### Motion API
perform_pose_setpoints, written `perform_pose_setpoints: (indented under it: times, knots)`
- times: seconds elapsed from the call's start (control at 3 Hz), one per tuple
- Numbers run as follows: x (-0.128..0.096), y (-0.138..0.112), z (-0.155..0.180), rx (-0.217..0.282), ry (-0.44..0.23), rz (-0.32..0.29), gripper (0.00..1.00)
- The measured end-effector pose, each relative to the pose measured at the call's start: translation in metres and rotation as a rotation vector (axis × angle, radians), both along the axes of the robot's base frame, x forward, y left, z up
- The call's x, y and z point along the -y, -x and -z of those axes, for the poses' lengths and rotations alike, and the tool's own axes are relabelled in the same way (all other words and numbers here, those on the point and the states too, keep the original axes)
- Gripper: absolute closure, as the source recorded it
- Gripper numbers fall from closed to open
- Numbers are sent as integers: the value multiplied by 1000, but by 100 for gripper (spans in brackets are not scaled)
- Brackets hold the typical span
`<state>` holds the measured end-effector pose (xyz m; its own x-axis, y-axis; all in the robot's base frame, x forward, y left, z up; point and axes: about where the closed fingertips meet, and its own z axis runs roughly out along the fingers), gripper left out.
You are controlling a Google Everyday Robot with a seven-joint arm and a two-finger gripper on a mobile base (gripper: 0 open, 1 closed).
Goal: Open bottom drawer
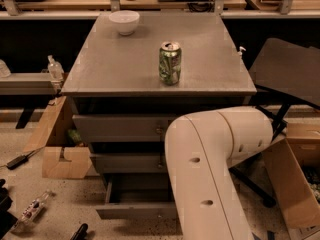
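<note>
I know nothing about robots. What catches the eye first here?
The big white robot arm fills the lower right foreground; its gripper is not in view. Behind it, the bottom drawer of the grey cabinet stands pulled out; on top, a green can stands near the middle and a white bowl sits back left.

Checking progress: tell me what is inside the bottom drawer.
The bottom drawer stands pulled out, and the left part of its box shows nothing inside. The arm covers the right part. The claw is out of view.
</note>
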<state>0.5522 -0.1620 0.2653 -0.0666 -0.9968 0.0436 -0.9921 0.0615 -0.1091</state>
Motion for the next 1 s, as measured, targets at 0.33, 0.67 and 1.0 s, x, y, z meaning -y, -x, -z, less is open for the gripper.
perform_pose_setpoints:
  times: [0.33,0.67,1.0]
  knots:
    - [3,-26,-21,60,-19,-32,92]
    - [3,-29,-24,67,-22,-39,100]
    - [3,-29,-23,67,-22,-39,100]
